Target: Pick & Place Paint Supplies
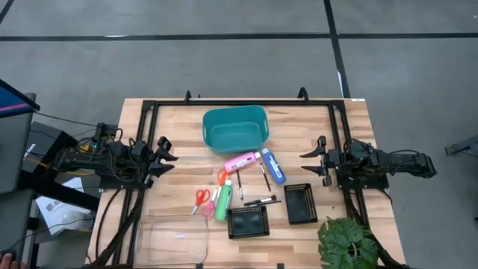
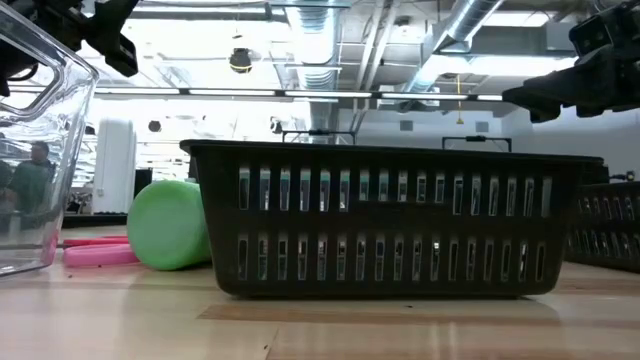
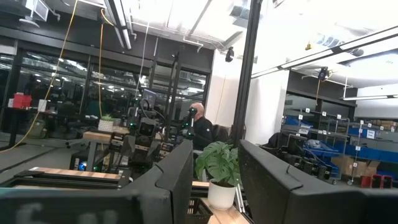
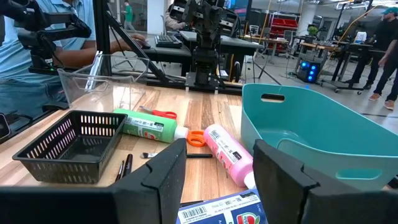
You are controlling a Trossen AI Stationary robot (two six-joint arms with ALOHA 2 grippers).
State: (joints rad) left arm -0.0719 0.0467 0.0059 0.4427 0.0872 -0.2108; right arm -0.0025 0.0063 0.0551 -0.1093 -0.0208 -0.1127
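The pink bottle [image 1: 240, 161] and the blue bottle [image 1: 272, 166] lie on their sides in front of the teal basket [image 1: 235, 128]. The green bottle [image 1: 223, 202] lies nearer the front, between the red scissors [image 1: 200, 199] and a black mesh tray [image 1: 248, 221]. The orange scissors [image 1: 222, 177] lie by the pink bottle. Thin dark brushes [image 1: 264, 178] lie flat between the bottles and trays. My left gripper [image 1: 166, 157] is open and empty at the table's left. My right gripper [image 1: 314, 161] is open and empty at the table's right, facing the bottles [image 4: 227, 152].
A second black mesh tray [image 1: 299, 203] lies at the front right. A clear plastic container [image 1: 173, 237] stands at the front left and a potted plant [image 1: 347, 243] at the front right corner. A black frame runs along the table's left, right and far sides. People show in the room behind.
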